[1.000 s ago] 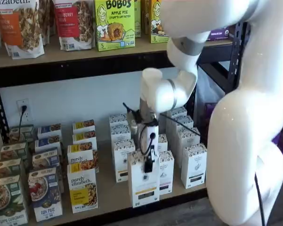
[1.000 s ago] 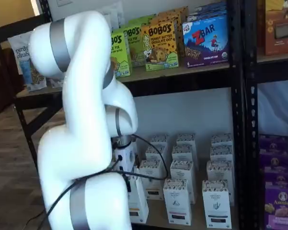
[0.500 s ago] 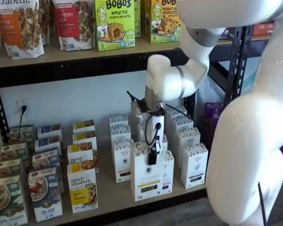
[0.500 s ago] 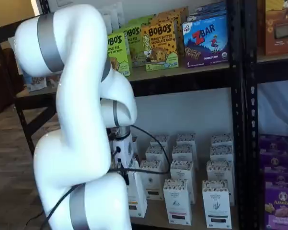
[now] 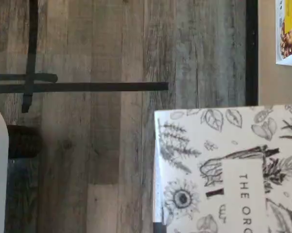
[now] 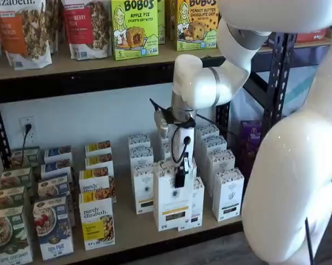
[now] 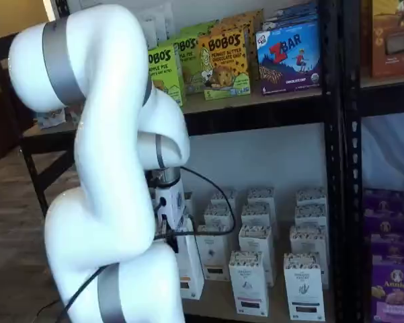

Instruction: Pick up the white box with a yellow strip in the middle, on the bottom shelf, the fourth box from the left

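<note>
Left to right in a shelf view: purely elizabeth boxes [image 6: 97,223] stand at the left of the bottom shelf [image 6: 133,232]; next come rows of white cartons [image 6: 143,189]; then the white box [image 6: 173,200] with its yellow strip; at the far right, the arm's white body [image 6: 290,187]. The white box stands upright, long axis vertical, printed front and yellow strip facing out of the shelf toward the viewer. It sits directly beneath the gripper [image 6: 180,178], whose black fingers come down onto its speckled top edge. The jaws are closed on the box at its top. The box appears raised clear of the shelf board and forward of its row, so the lift seems under way; judged from this, the coming move is a straight pull outward along the line the front faces, keeping the long axis vertical. The wrist view shows the box's patterned top [image 5: 223,170] over the floor [image 5: 87,121], past the black shelf rail [image 5: 251,48].
</note>
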{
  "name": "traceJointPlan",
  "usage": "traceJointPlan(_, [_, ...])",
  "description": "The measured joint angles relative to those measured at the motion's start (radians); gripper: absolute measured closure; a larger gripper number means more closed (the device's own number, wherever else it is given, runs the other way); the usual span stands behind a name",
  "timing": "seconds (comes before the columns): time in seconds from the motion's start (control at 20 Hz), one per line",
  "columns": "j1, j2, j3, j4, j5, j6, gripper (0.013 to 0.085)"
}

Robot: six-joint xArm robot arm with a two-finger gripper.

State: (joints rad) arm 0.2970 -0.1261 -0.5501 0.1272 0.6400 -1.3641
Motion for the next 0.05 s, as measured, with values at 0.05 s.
traceJointPlan(0.05, [0.000, -0.006, 0.001, -0.001, 0.002, 0.002, 0.0530])
